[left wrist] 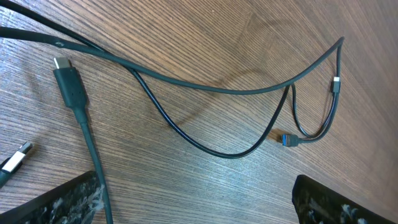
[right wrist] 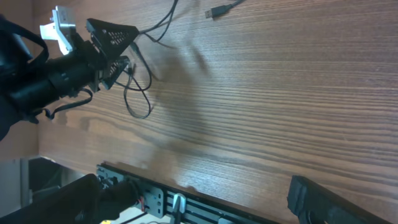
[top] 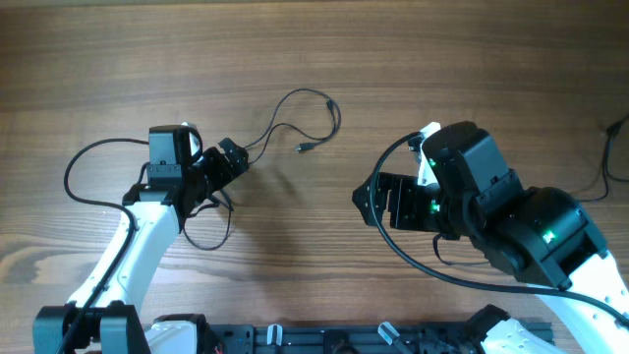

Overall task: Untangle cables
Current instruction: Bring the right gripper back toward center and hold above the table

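Note:
The cables (top: pixel 313 106) are thin black cords on the wood table: one arc curls up and right of my left gripper (top: pixel 236 157), ending in a small plug (top: pixel 304 147), and another loop (top: pixel 209 234) lies under the left arm. In the left wrist view the cables (left wrist: pixel 205 87) lie spread apart ahead of the open left gripper (left wrist: pixel 199 211). A cord with a USB-C plug (left wrist: pixel 63 64) runs down past the left finger (left wrist: pixel 68 200). A blue-tipped plug (left wrist: pixel 285 139) lies further right. My right gripper (top: pixel 366 202) is open over bare wood, apart from the cables (right wrist: pixel 138 93).
A black rail (right wrist: pixel 186 202) runs along the table's front edge (top: pixel 324 339). Thicker black cables hang from both arms (top: pixel 88 167). Another thin black cord (top: pixel 614 147) lies at the far right edge. A silver plug (left wrist: pixel 15 160) lies near the left finger.

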`<act>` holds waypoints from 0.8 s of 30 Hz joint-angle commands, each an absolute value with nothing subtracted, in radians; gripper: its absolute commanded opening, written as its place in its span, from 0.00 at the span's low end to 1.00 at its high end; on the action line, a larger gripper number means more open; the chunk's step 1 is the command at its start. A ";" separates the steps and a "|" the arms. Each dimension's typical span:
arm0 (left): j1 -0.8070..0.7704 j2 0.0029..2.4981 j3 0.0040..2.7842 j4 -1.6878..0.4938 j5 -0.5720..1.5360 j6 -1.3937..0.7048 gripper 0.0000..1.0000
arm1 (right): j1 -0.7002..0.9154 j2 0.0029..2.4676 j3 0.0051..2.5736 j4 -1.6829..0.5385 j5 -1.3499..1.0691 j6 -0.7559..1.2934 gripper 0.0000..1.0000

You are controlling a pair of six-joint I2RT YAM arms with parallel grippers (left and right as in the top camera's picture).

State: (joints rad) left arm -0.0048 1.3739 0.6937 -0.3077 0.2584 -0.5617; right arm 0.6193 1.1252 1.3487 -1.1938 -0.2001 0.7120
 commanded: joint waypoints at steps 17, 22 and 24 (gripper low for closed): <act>-0.009 1.377 0.691 -0.306 0.252 -0.557 1.00 | 0.625 1.111 1.327 -1.170 -0.157 0.744 1.00; -0.009 1.377 0.691 -0.306 0.252 -0.557 1.00 | 0.625 1.111 1.327 -1.164 -0.157 0.739 1.00; -0.009 1.377 0.691 -0.306 0.252 -0.557 1.00 | 0.625 1.111 1.327 -1.164 -0.156 0.736 1.00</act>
State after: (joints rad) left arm -0.0048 1.3739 0.6937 -0.3077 0.2584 -0.5617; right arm 0.6193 1.1252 1.3334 -1.1671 -0.1780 0.7334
